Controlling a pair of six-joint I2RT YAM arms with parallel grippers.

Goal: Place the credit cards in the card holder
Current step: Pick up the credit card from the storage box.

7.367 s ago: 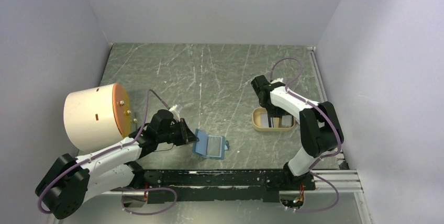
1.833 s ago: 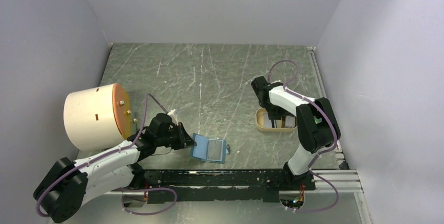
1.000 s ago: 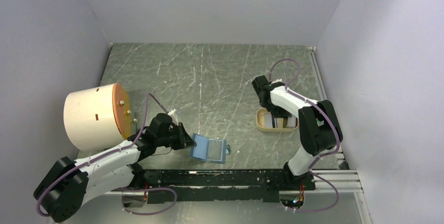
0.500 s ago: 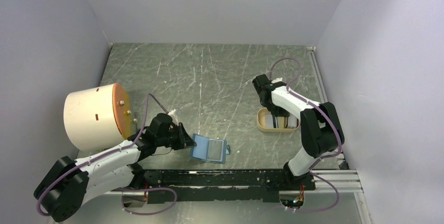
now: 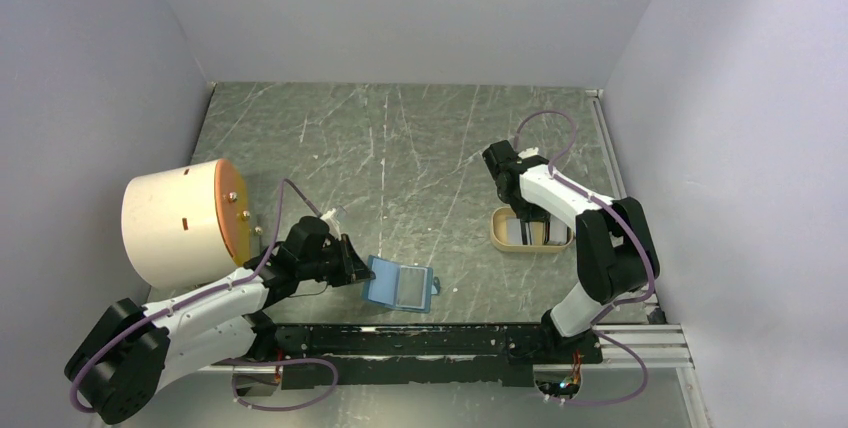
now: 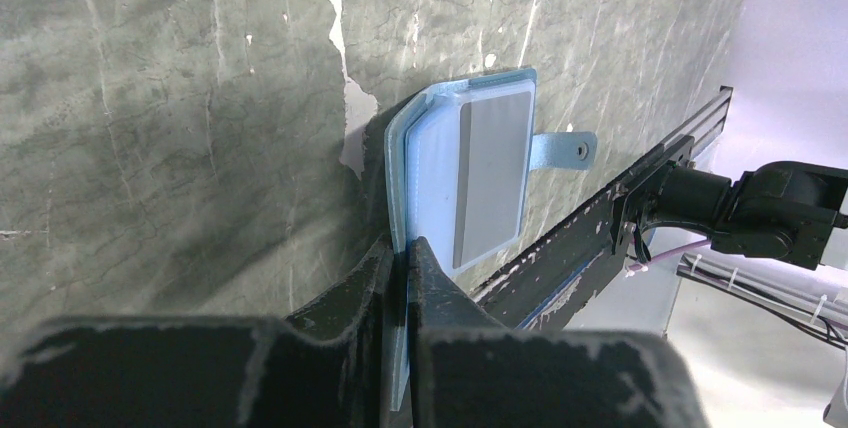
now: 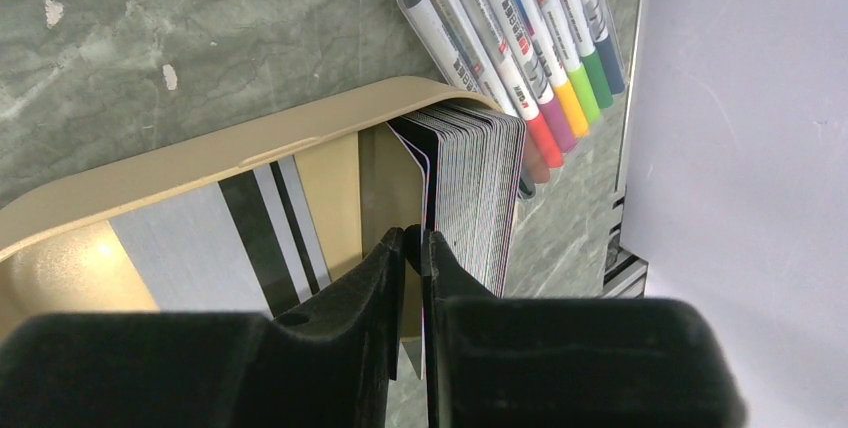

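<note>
The teal-blue card holder lies open near the front edge, its snap tab pointing right. My left gripper is shut on the holder's left edge, also seen from above. The credit cards stand on edge as a stack in the tan tray. One striped card lies flat there. My right gripper reaches down into the tray, jaws pressed together on the leftmost card of the stack. From above, the right gripper hides some of the cards.
A pack of coloured markers lies just beyond the tray's far rim, close to the right wall. A large cream cylinder with an orange face rests at the left, beside my left arm. The black rail runs along the front edge.
The right gripper's jaws have closed in on a card in the tray. The left arm and the card holder have moved slightly.
</note>
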